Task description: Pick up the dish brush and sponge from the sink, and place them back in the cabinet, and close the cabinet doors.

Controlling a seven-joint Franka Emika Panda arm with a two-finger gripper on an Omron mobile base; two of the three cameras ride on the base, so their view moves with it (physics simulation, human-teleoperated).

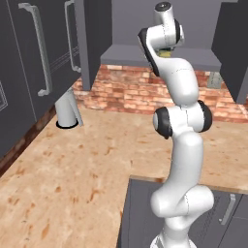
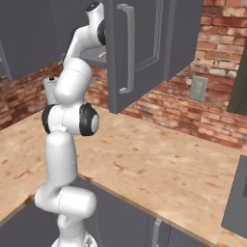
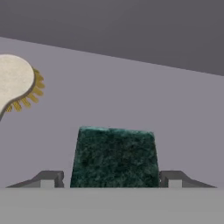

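Two finger tips (image 3: pixel 51 179) stand spread on either side of the sponge (image 3: pixel 113 157), a thin gap at each side, so the gripper (image 3: pixel 111 180) looks parted rather than pinching. That green block rests on the cabinet (image 3: pixel 131 100) shelf, running straight ahead of the hand; the dish brush (image 3: pixel 15 81) lies well off to one side.

The arm stands upright, reaching high and far, its gripper (image 3: pixel 112 179) pointing down, with the two fingertips (image 3: pixel 49 178) spread apart and a small gap at each inner face.
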